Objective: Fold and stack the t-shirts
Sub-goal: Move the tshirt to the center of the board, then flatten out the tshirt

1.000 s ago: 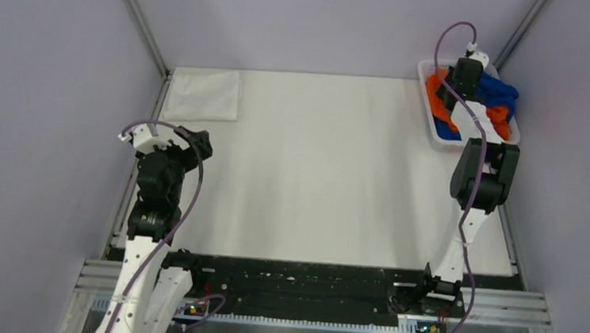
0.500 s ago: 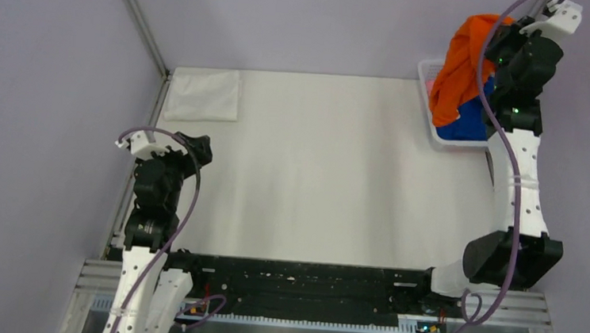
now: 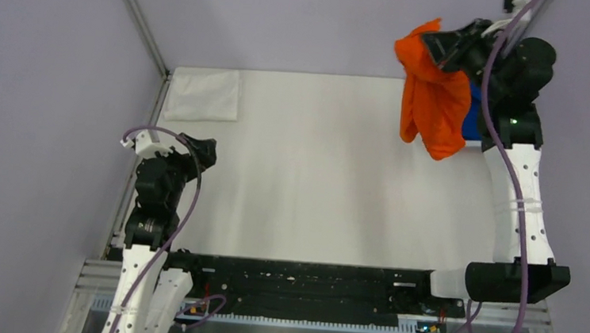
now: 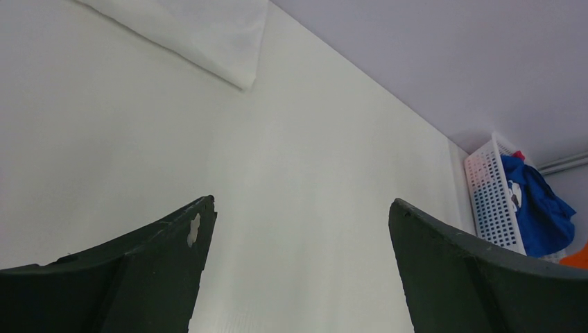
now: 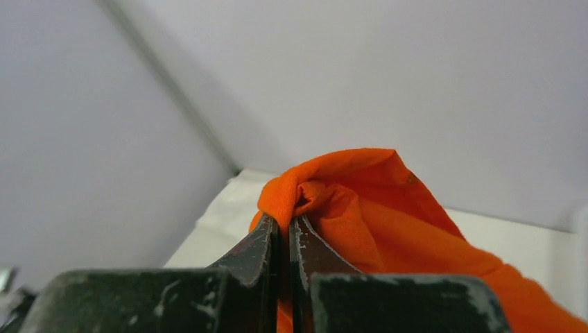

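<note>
A bright orange t-shirt [image 3: 432, 106] hangs bunched in the air over the table's back right corner. My right gripper [image 3: 438, 47] is shut on its top fold. In the right wrist view the fingers [image 5: 286, 220] pinch a ridge of the orange cloth [image 5: 388, 208]. A royal blue t-shirt [image 3: 472, 113] shows behind the hanging one, and it lies in a white basket [image 4: 489, 201] in the left wrist view [image 4: 541, 208]. My left gripper [image 3: 201, 151] hovers well above the table's left side, open with nothing between its fingers [image 4: 301, 202].
A folded white cloth [image 3: 202, 94] lies at the back left corner, also in the left wrist view [image 4: 208, 28]. Grey walls and metal frame posts close in the table on three sides. The arm bases and a black rail run along the near edge.
The right arm has lifted the orange t-shirt out of the basket and swung it up and to the left, over the table's back right corner. The left arm has barely moved.
</note>
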Robot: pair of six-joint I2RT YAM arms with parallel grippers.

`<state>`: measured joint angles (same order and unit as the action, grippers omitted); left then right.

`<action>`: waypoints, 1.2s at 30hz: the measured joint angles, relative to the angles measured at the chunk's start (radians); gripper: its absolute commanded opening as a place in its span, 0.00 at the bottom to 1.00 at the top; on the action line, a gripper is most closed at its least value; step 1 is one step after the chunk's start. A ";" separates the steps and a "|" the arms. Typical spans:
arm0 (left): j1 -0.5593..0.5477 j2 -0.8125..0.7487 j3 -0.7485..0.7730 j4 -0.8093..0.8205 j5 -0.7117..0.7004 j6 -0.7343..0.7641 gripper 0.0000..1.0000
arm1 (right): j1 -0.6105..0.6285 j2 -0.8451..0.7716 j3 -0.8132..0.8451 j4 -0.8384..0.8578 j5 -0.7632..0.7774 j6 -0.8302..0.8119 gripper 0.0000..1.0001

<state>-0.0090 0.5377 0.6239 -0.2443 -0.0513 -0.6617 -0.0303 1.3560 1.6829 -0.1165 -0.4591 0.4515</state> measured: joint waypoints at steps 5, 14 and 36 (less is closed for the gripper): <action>0.000 0.025 0.003 -0.029 0.024 -0.005 0.99 | 0.298 0.003 -0.001 -0.093 -0.077 -0.021 0.00; 0.000 0.063 0.033 -0.090 0.018 -0.022 0.99 | 0.441 -0.057 -0.246 -0.111 -0.082 -0.116 0.24; -0.010 0.358 -0.041 -0.071 0.287 -0.067 0.99 | 0.480 -0.240 -0.908 -0.109 0.541 -0.017 0.99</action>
<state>-0.0193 0.8959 0.5831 -0.3153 0.2356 -0.7288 0.4492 1.1156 0.7753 -0.2260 0.0822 0.4347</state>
